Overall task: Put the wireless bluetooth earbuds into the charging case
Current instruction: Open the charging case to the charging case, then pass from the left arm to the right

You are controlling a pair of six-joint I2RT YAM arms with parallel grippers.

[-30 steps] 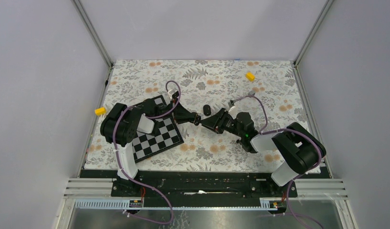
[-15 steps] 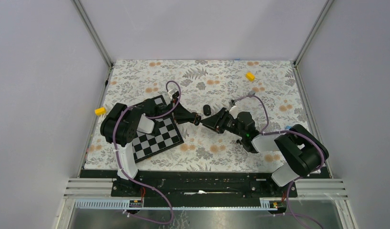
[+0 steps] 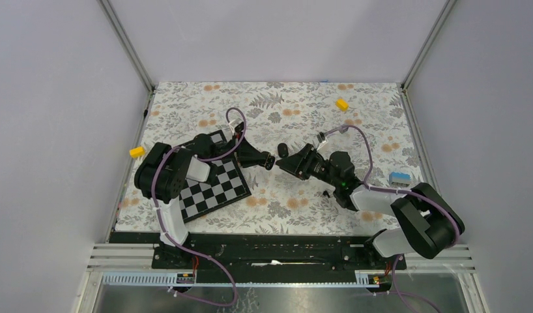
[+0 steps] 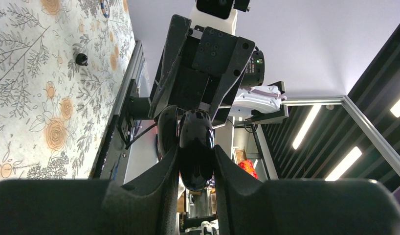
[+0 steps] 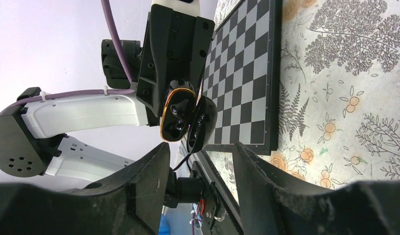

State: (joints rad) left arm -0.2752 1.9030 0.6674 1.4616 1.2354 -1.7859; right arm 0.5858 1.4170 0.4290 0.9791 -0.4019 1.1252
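Just off the left edge of the black-and-white checkered board (image 3: 215, 186), a small yellow block (image 3: 137, 151) lies on the flowered tablecloth (image 3: 296, 202). Your left arm reaches across that board. Your left gripper (image 3: 268, 161) hangs just past the board's right edge, above the cloth, with its jaws narrowed onto the small glossy black pebble-shaped charging case (image 4: 195, 142). In the left wrist view, both fingers (image 4: 159, 188) press against the case's sides. From the right wrist camera you can see the case hinged open, its orange-rimmed inner face turned toward your right gripper and its lid tilted off to one side. Two shiny hollows show inside, but you cannot tell whether a bud sits in either. A little farther right of the board, and slightly toward the back wall, a black oval thing about as big as the case lies on the cloth, apart from the case. Just nearer you than that oval thing, your right gripper (image 3: 285, 163) faces the left one tip to tip, just short of the case, its jaws apart with nothing between them. Well right of the board, a second yellow block (image 3: 342, 104) sits near the back of the cloth. Farthest right of the board, a small blue-and-white object (image 3: 399, 177) lies by the cloth's right edge.
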